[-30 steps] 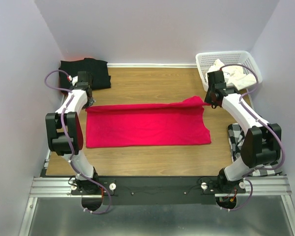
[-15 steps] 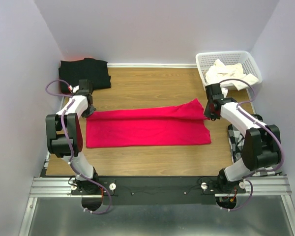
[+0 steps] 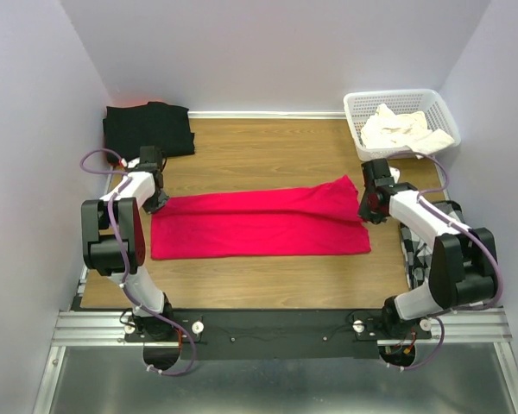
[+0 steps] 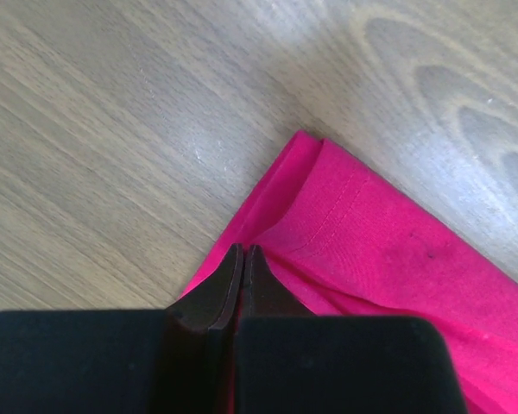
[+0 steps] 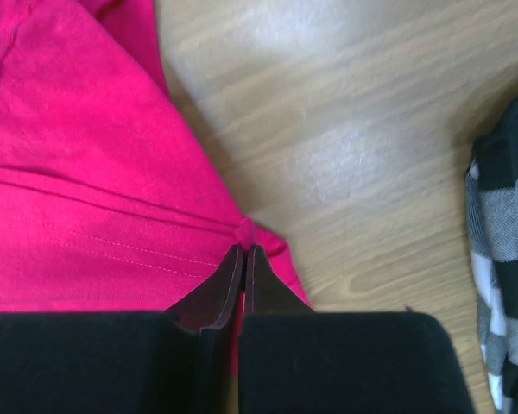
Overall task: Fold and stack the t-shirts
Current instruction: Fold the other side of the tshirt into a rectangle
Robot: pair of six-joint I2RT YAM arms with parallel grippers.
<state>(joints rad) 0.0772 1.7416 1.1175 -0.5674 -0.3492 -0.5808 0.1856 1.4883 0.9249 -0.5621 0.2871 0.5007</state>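
Crimson-red t-shirt (image 3: 259, 222) lies as a long flat band across the middle of the wooden surface (image 3: 259, 155), its long side running left to right. Its far edge rises toward a point at the right end.

Left end effector (image 3: 154, 204) sits at the shirt's far left corner. In the left wrist view, the left end effector (image 4: 243, 250) has its jaws pressed almost together, with only a thin slit between them. The tips nip the doubled red edge where a ridge of cloth runs into them.

Right end effector (image 3: 368, 212) sits at the shirt's right edge. In the right wrist view, the right end effector (image 5: 244, 250) also stands narrow. A small pucker of red cloth is gathered at its tips.

Both arms are folded. Each elbow sits high near the table's side edge, the forearm reaches away from the base, and the wrist turns down and inward to the cloth.

Black t-shirt (image 3: 148, 128) lies at the far left corner. Cream-white t-shirt (image 3: 406, 129) lies crumpled in the white basket (image 3: 432, 97) at the far right corner. Black-and-white checked cloth (image 3: 413, 246) lies at the right edge, beside the right arm.
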